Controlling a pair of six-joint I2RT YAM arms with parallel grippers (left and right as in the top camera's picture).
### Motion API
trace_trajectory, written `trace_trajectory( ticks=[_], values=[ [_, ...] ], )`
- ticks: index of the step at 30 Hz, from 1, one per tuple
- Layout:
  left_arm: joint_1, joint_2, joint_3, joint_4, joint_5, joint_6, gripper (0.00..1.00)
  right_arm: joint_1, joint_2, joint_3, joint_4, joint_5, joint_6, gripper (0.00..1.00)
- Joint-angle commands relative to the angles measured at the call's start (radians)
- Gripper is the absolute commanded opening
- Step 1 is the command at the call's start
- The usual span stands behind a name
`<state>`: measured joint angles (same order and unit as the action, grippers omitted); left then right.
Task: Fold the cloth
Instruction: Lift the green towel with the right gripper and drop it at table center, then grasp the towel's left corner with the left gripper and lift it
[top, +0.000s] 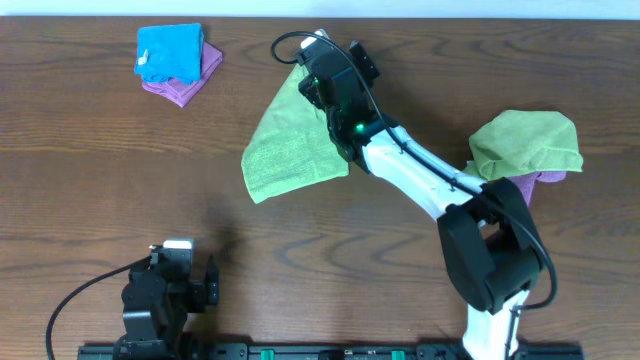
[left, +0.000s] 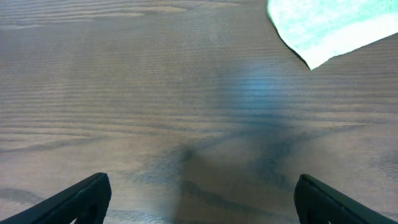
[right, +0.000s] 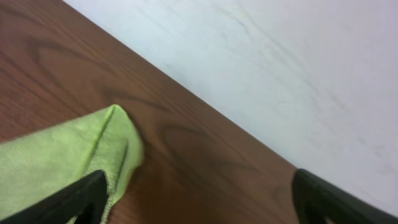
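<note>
The cloth (top: 292, 145) lies mostly flat on the table (top: 90, 180). It spreads from beneath the right hand (right: 200, 188) back toward the left hand, and its far corner narrows to a point at the hand. In the right wrist view that stitched corner sits just inside one finger (right: 87, 194), and the other finger is well apart from it. The hand is spread wide and grips nothing. The left hand (left: 202, 191) is also wide open and holds nothing. It hangs over bare wood near its own base, well short of the cloth, with only one pale corner showing ahead of it. A rumpled green cloth (top: 525, 142) lies well off to the right hand's right, beside that arm's elbow and on top of something purple. Well to the right hand's left, a blue cloth (top: 168, 50) rests on a purple cloth (top: 185, 90).
</note>
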<state>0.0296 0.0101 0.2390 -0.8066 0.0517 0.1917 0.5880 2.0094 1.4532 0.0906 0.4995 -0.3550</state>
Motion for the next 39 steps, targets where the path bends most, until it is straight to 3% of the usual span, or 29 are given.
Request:
trace_trajectory(
  ticks=[1,6,9,14,16,26,30,34,39],
  values=[
    [-0.004,-0.006,-0.003,-0.006,-0.007,0.014,0.95,0.037,-0.058,0.012,-0.043,0.118,0.003,0.98],
    [-0.004,-0.006,-0.003,-0.006,-0.007,0.014,0.95,0.039,-0.156,0.012,-0.325,0.034,0.247,0.99],
    [-0.004,-0.006,-0.003,-0.006,-0.007,0.014,0.95,-0.035,-0.230,0.012,-0.517,-0.244,0.432,0.99],
    [-0.004,-0.006,-0.003,-0.006,-0.007,0.014,0.95,-0.182,-0.229,0.009,-0.634,-0.656,0.536,0.99],
    [-0.004,-0.006,-0.003,-0.006,-0.007,0.014,0.95,-0.228,-0.220,0.006,-0.651,-0.724,0.564,0.99],
    [-0.004,-0.006,-0.003,-0.008,0.023,0.010,0.95,-0.346,-0.184,0.001,-0.677,-1.089,0.502,0.99],
    [-0.004,-0.006,-0.001,0.105,0.157,-0.040,0.95,-0.347,-0.184,0.001,-0.726,-1.102,0.462,0.99],
    [-0.004,0.015,0.034,0.220,0.264,-0.177,0.95,-0.349,-0.184,0.001,-0.766,-1.097,0.451,0.99],
    [-0.004,0.221,0.154,0.220,0.328,-0.226,0.95,-0.349,-0.184,0.001,-0.777,-1.072,0.451,0.99]
  ],
)
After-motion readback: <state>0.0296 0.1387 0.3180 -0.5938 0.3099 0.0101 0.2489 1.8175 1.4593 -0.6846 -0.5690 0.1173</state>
